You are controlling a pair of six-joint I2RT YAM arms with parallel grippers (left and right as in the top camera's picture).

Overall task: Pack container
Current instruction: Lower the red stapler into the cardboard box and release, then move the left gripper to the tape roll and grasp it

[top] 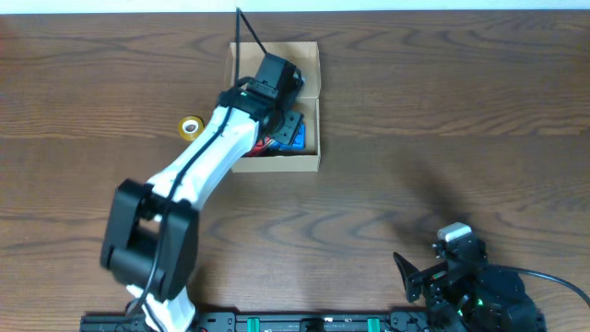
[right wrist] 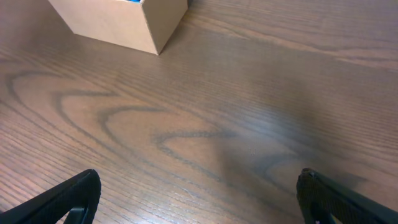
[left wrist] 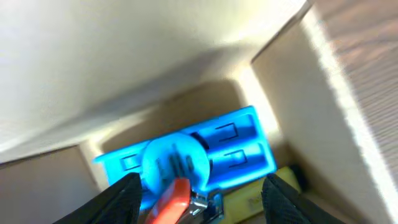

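Our left fingers (left wrist: 121,202) hang spread and empty inside the container (top: 314,57). The yellow roll (top: 191,126) sits near it, far from our spread right fingers (right wrist: 65,199).

Table: brown wooden table (top: 442,111) with bold, swirling grain; it filled nearly the whole view.
Far edge: a thin pale strip (top: 415,5) lay beyond it.
Light: soft and even.

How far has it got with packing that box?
Done: a blue plastic piece, an orange item and a yellow item already lie inside the cardboard box. In hand: nothing, the left fingers hang open above them. Left: probably the yellow tape roll, outside on the table.
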